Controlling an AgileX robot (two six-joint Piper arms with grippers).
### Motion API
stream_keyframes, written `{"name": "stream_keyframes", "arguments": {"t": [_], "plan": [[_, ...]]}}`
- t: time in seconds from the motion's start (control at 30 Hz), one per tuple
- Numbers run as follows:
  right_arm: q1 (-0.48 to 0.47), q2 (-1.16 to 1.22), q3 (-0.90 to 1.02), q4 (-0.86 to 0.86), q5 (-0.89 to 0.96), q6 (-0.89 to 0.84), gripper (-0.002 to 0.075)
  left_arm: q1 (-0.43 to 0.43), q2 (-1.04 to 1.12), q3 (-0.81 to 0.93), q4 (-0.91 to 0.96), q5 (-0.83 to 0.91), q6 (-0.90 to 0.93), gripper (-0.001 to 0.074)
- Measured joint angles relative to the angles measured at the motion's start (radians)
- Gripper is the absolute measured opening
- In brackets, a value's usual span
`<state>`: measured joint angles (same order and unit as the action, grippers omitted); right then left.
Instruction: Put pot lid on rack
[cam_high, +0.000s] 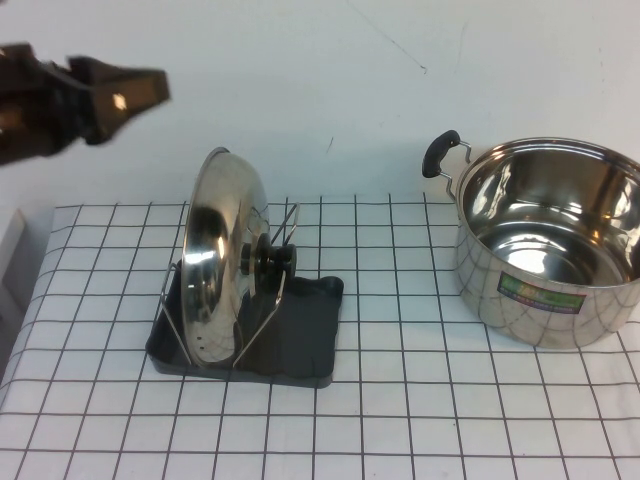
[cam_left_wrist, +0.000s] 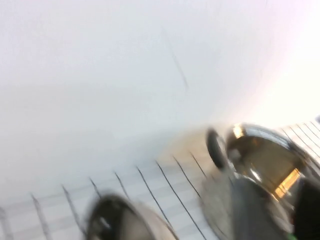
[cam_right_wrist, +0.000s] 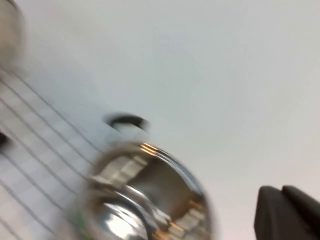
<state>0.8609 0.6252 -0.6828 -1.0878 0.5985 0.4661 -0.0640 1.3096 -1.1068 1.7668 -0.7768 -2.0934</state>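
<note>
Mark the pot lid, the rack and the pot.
pot lid (cam_high: 215, 265), high view, on the shiny dome left of the knob.
rack (cam_high: 312, 340), high view, on the dark tray's bare right part.
pot (cam_high: 540, 300), high view, on its outer front wall.

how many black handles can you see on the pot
1. It sticks out from the far left rim of the pot, at. A second one may sit hidden past the picture's right edge.

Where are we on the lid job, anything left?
Looks done: the pot lid stands on edge in the rack, with no gripper touching it. The left gripper is raised at the far left, holding nothing. The right gripper barely shows. Nothing visibly remains except parking.
</note>
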Motion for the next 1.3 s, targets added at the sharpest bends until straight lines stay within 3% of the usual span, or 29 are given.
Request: {"name": "stream_keyframes", "arguments": {"t": [0.07,0.17,0.23,0.37,0.47,0.57,0.7,0.9,1.1,1.3], "plan": [[0.000,0.000,-0.054,0.004,0.129,-0.118,0.0000,0.035,-0.037,-0.012,0.000,0.009,0.026,0.0111],[0.000,0.000,-0.136,-0.006,0.383,-0.281,0.0000,0.091,-0.102,-0.017,0.000,0.094,0.047,0.0034],[0.000,0.000,-0.185,-0.033,0.543,-0.341,0.0000,0.133,-0.137,-0.017,0.000,0.151,0.049,0.0015],[-0.007,-0.049,-0.258,-0.008,0.626,-0.410,-0.0001,0.257,-0.186,-0.019,0.000,0.191,0.051,0.0004],[-0.007,-0.094,-0.281,0.101,0.636,-0.419,-0.0001,0.349,-0.196,-0.019,0.000,0.165,0.014,0.0002],[-0.007,-0.128,-0.281,0.257,0.636,-0.432,-0.0001,0.388,-0.196,-0.019,0.000,0.075,-0.146,0.0000],[-0.007,-0.166,-0.237,0.524,0.636,-0.508,-0.0001,0.349,-0.198,-0.019,0.000,-0.056,-0.217,0.0000],[-0.007,-0.192,-0.096,0.777,0.505,-0.579,-0.0001,0.174,-0.242,-0.020,0.000,-0.103,-0.143,-0.0001],[-0.007,-0.238,0.097,0.869,0.319,-0.601,-0.0001,0.042,-0.311,-0.020,0.000,-0.116,-0.026,-0.0001],[-0.007,-0.326,0.224,0.902,0.177,-0.609,-0.0001,0.029,-0.433,0.032,0.000,-0.083,0.101,-0.0001]]}}
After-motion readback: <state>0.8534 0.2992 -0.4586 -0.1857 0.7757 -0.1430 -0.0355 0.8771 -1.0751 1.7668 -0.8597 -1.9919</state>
